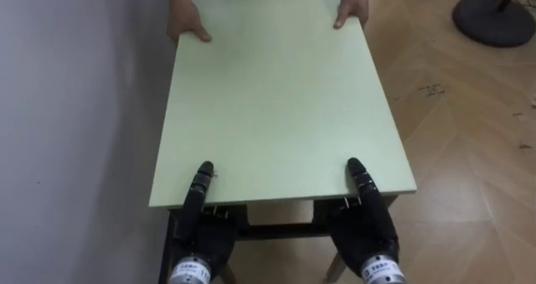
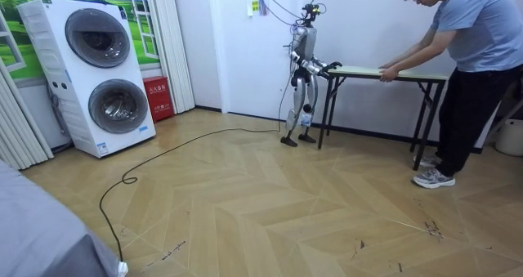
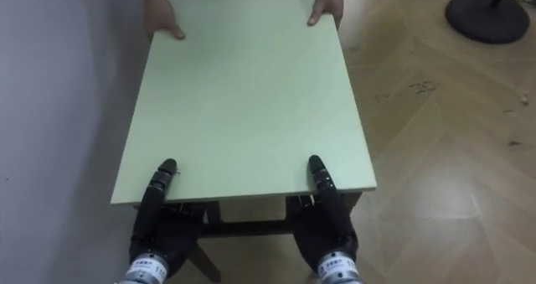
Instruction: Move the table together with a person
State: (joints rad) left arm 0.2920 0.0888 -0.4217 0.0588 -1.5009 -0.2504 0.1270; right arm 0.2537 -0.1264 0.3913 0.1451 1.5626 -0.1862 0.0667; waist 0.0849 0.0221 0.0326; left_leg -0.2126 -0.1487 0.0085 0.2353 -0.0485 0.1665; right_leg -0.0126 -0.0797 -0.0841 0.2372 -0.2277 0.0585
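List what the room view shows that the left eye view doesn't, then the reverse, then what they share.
Room view: the stacked washing machines, the whole person bent at the far end of the table, the robot standing at the other end by the wall. Left eye view: left hand and right hand each clamping the tabletop's near edge, thumb on top; a dark round base on the floor. Shared: the table and the person's hands on its long side edges.
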